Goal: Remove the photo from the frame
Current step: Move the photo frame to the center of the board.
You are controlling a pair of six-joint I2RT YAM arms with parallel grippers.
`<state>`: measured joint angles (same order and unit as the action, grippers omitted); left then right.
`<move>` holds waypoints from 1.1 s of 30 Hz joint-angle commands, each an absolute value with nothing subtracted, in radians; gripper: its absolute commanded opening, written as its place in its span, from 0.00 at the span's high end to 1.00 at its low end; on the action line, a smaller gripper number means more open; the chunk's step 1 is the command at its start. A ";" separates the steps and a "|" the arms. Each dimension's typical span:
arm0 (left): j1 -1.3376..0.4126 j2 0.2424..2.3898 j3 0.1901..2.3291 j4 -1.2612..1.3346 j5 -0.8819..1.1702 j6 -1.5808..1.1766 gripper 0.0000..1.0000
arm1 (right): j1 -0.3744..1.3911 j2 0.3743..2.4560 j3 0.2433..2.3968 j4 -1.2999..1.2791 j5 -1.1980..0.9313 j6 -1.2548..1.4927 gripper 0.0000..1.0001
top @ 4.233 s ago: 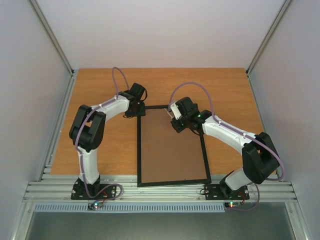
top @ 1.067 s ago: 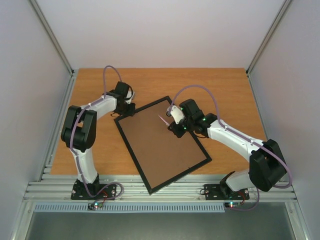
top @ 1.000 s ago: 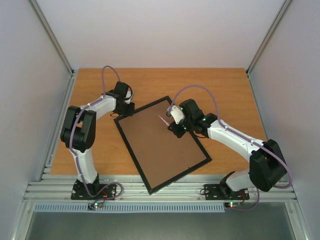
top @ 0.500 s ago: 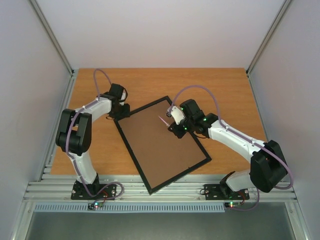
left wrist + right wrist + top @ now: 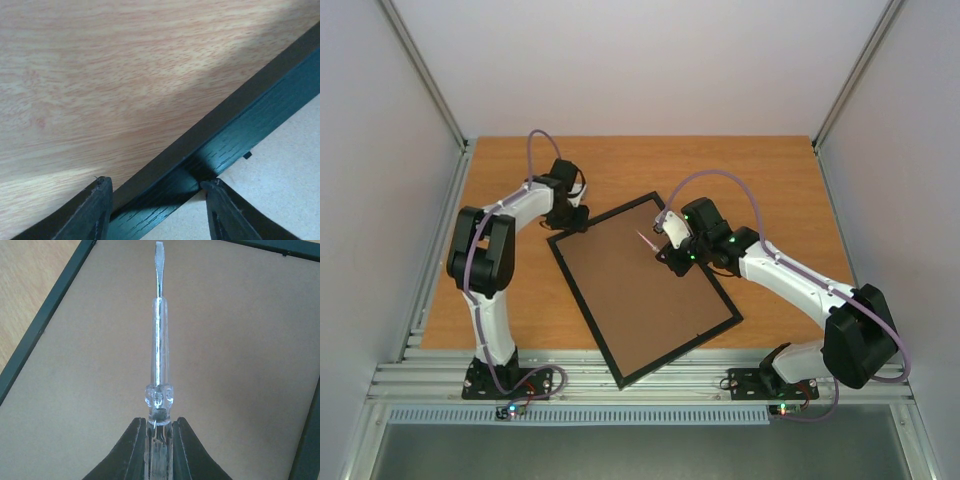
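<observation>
Right gripper [image 5: 159, 424]: jaws closed tight on the clear handle of a screwdriver [image 5: 158, 355]. The shaft points straight out from the fingers and the flat blade is over the frame's far half. From the wrist view I cannot tell whether the tip touches the board or hangs just above it.

Frame [image 5: 578, 292]: black, lying face down on the table [image 5: 540, 320], turned at a slant to the arms. Its brown backing board [image 5: 645, 300] faces up and fills the whole opening.

Photo: not visible in any view. Judged to be inside the frame, under the backing board, with the print side toward the table.

Left gripper [image 5: 156, 182]: at the frame's far left corner. The jaws are partly apart and straddle the black rail, one finger outside the frame over bare wood, the other inside it over the board. Whether the pads press on the rail I cannot tell.

Reading of the set-up:
- The back is up because that is the only way in to the photo.
- The left arm sits at the corner probably to brace the frame against sliding.
- A small dark clip [image 5: 247, 155] shows on the rail's inner edge near that corner. The blade looks meant for bending such clips up or prising the board free.

Backing not yet lifted.
</observation>
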<state>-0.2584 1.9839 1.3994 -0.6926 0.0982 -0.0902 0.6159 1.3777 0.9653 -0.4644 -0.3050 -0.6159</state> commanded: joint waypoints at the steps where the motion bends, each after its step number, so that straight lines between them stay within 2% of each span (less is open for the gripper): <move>1: -0.258 2.042 1.423 -0.736 0.122 -0.104 0.52 | 0.610 1.354 0.960 -0.461 -0.314 -0.631 0.99; 7: -0.192 2.089 1.471 -0.785 0.105 -0.222 0.65 | 0.610 1.354 0.954 -0.461 -0.309 -0.635 0.99; 10: -0.155 2.085 1.467 -0.813 0.054 -0.283 0.67 | 0.610 1.345 0.951 -0.462 -0.305 -0.635 0.99; 16: -0.097 1.994 1.378 -0.792 0.057 -0.369 0.68 | 0.610 1.341 0.943 -0.456 -0.316 -0.634 0.99; 26: -0.104 1.837 1.080 -0.629 0.209 -0.488 0.68 | 0.610 1.324 0.945 -0.475 -0.340 -0.631 0.99; 33: -0.150 1.715 0.945 -0.599 0.231 -0.534 0.67 | 0.610 1.321 0.942 -0.473 -0.366 -0.628 0.99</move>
